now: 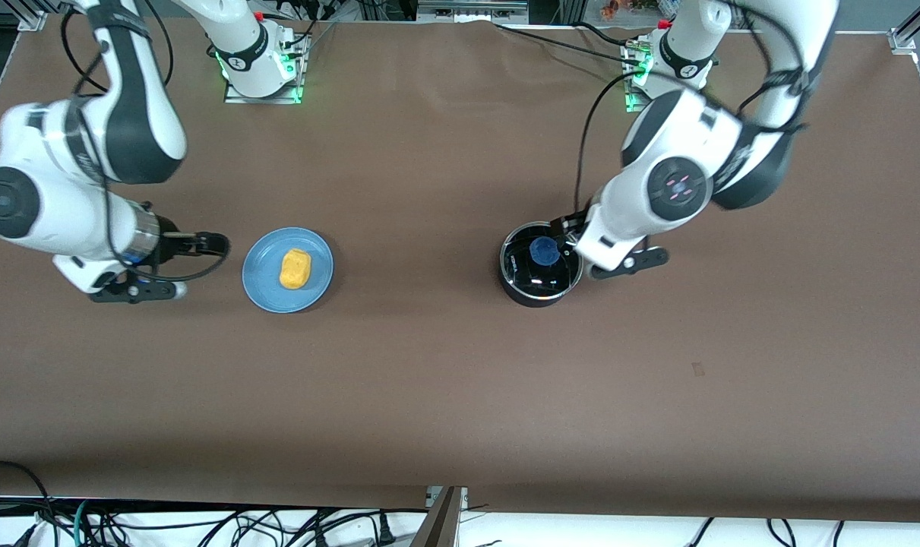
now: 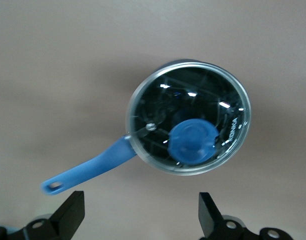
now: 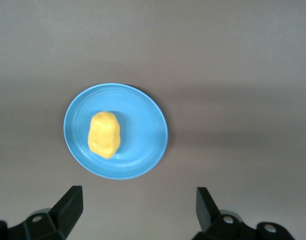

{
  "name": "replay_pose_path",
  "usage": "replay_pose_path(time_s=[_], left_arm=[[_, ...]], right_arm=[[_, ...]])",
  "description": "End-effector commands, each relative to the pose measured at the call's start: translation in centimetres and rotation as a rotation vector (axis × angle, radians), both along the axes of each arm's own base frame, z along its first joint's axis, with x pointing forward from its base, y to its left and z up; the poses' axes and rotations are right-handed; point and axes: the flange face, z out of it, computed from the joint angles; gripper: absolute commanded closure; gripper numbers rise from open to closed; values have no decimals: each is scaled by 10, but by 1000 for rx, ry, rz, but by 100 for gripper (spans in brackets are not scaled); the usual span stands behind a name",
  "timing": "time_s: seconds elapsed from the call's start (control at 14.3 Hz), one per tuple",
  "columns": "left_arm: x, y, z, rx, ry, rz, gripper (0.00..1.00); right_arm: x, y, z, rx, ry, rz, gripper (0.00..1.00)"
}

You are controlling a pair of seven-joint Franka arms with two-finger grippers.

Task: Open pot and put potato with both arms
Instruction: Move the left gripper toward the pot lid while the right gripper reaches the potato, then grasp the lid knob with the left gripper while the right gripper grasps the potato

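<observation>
The small black round pot point(image 2: 189, 116) with its clear glass lid point(image 2: 213, 97) on stands toward the left arm's end of the table. The yellow-orange bumpy potato point(image 3: 104, 134) lies on a flat light-blue plate point(image 3: 143, 145) toward the right arm's end.

Recommended: centre over the lid's blue knob point(image 2: 192, 141) and descend straight – lift vertically (handle point(image 2: 88, 170) undisturbed).

Left gripper point(image 2: 140, 212), up beside the pot – jaws fully apart, holding nothing. Right gripper point(image 3: 138, 210), up beside the plate, likewise wide and empty.

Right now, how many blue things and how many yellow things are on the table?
Blue: 3 - plate, pot handle, lid knob
Yellow: 1 - potato
Total: 4
</observation>
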Motion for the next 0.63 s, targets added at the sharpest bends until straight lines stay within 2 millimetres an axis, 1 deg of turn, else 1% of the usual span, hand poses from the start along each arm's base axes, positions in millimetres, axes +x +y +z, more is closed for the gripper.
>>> replay_pose_path(time_s=[0.0, 0.14, 0.21, 0.35, 0.49, 0.56], left_arm=[[2, -24, -24, 1, -10, 77, 0], [6, -28, -38, -7, -20, 92, 0], [8, -30, -45, -10, -24, 103, 0], [7, -38, -59, -12, -31, 105, 0], [9, -40, -65, -11, -45, 102, 0], [9, -40, -65, -6, -51, 96, 0]], right_arm=[[-16, 15, -26, 7, -32, -72, 0], [-24, 28, -52, 14, -71, -85, 0], [-25, 33, -62, 16, -90, -104, 0], [-28, 45, -90, 6, -102, -169, 0], [-34, 61, -115, 1, -124, -229, 0], [-36, 62, -127, -7, -121, -268, 0]])
